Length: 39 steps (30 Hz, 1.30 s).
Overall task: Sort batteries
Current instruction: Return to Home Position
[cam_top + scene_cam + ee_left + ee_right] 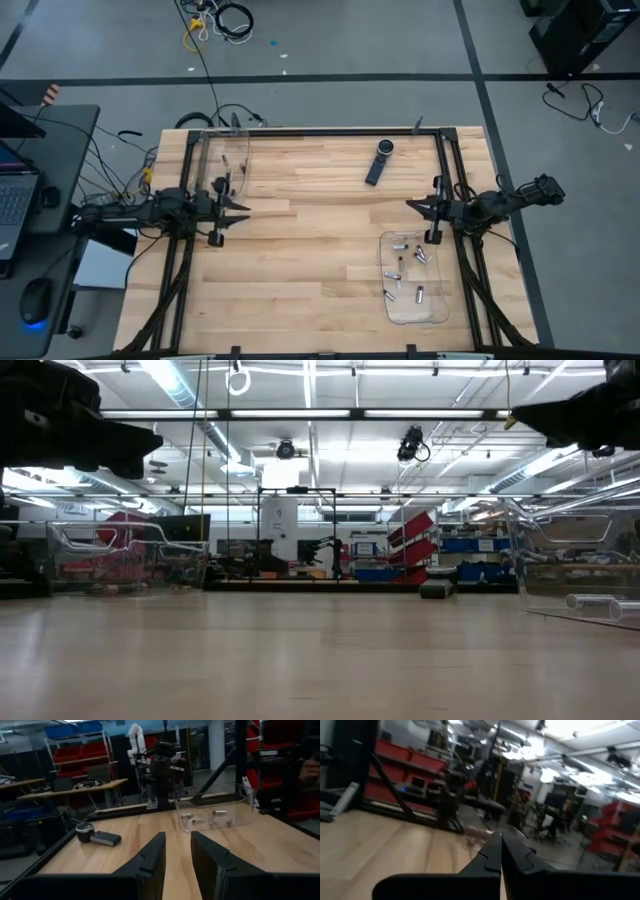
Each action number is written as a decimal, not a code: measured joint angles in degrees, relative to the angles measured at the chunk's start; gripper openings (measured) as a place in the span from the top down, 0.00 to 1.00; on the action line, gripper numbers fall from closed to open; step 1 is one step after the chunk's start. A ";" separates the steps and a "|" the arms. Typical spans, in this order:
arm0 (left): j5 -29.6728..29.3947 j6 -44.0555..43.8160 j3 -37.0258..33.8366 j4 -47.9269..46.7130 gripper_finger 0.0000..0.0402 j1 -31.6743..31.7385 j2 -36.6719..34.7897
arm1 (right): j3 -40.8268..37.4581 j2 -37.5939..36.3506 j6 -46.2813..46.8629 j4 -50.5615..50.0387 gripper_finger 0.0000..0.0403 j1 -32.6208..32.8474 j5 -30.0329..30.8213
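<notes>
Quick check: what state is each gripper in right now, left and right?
Left gripper: open, holding nothing.
Right gripper: shut, holding nothing.

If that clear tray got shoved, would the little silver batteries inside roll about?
Probably: the batteries are round cylinders lying loose on their sides, so they would likely roll. The clear tray has walls that should stop them. It looks thin and light, so may slide.

batteries [420, 294] small but countable, clear bin [575, 575] cut off

Robotics lab w/ red parts bins [75, 757], ceiling strip lights [420, 413], workbenches [70, 787]
</notes>
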 joint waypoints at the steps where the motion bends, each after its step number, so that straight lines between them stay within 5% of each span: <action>1: -0.54 0.04 0.00 0.01 0.78 0.00 -0.02 | 0.00 0.02 0.42 -0.58 1.00 0.00 0.89; 39: -1.52 -5.95 -0.04 0.21 0.78 0.00 -0.02 | 0.00 0.02 1.58 1.36 0.99 0.00 1.31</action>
